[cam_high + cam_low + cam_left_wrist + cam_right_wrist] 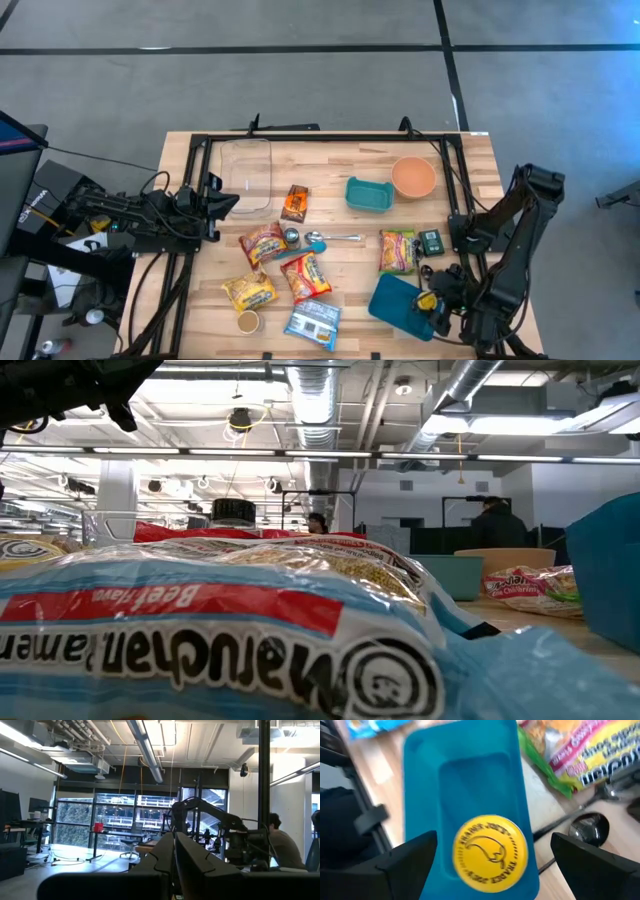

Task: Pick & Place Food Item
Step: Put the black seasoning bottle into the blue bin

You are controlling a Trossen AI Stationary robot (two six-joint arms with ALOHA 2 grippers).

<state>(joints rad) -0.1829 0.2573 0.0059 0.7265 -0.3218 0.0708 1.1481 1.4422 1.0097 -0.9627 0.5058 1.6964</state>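
Hovering my right hand [492, 865], fingers spread wide, over the yellow-lidded jar [490, 856] on the blue tray [465, 780] at the table's [340, 160] right front. Descending off-centre could tip the jar. My left hand [225, 203] waits pinched together at the left edge.

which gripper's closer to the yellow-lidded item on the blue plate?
Right. The right gripper hangs open directly over the yellow lid on the blue plate at the table's right front corner. The left gripper sits shut at the far left edge, beside the clear container.
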